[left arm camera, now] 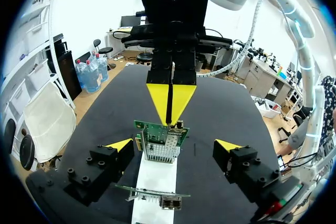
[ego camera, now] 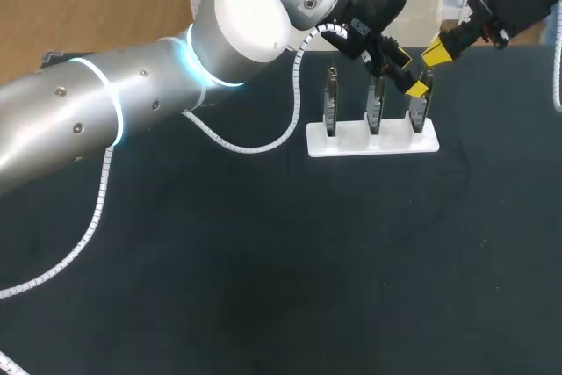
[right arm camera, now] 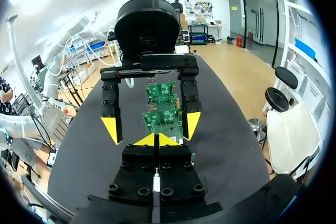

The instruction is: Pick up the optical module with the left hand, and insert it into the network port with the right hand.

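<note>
Upright in the white rack's (ego camera: 351,140) right end slot, the green board (ego camera: 417,114) with its meshed metal network port (left arm camera: 160,152) stands between your left gripper's (left arm camera: 174,145) spread fingers, untouched. Your right gripper (left arm camera: 170,109), tips pinched together, hangs just over its top edge. Broad black table (ego camera: 263,261) in front.
</note>
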Motion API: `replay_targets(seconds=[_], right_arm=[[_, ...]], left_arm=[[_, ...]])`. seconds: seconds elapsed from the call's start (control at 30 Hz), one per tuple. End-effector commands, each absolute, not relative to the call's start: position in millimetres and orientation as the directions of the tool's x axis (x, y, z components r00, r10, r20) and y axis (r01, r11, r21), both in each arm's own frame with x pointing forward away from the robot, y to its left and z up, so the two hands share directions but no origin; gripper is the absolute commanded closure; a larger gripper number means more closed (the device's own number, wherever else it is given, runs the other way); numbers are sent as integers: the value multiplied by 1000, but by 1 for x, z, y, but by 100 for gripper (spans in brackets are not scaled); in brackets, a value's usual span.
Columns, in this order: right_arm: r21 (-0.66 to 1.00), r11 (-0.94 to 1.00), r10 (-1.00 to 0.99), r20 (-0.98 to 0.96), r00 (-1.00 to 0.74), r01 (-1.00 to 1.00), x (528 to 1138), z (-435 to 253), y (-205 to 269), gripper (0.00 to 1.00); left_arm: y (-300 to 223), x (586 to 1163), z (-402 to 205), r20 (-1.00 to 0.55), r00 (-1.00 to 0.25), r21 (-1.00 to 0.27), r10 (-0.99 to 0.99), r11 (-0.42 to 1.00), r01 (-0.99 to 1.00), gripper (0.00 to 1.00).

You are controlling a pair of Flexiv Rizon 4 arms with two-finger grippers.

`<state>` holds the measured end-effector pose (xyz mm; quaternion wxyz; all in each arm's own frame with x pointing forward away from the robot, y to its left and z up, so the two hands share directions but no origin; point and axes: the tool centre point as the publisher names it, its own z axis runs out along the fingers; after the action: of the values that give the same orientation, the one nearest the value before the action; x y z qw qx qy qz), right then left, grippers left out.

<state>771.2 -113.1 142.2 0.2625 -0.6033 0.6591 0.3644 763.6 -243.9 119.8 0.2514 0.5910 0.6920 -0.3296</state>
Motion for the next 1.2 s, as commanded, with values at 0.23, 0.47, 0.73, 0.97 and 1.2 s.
replay_targets(seconds=[0.23,0.47,0.73,0.97,1.2], right_arm=[[111,13,-572,-814,-98,-994,772,159,-117,100],[64,30,-557,-828,-70,-998,777,173,-121,100],[5,56,-540,-841,-35,-998,779,189,-124,100],[-43,97,-536,-844,-16,-994,782,202,-128,100],[-57,168,-554,-831,-46,-984,785,203,-129,0]], left_arm=[[-245,766,120,-734,-175,-162,656,82,983,0],[-245,766,123,-738,-168,-153,653,81,985,0],[-239,772,141,-746,-139,-97,652,100,990,0],[-233,777,168,-758,-90,-9,646,128,992,0],[-230,778,179,-771,-58,34,634,131,991,0]])
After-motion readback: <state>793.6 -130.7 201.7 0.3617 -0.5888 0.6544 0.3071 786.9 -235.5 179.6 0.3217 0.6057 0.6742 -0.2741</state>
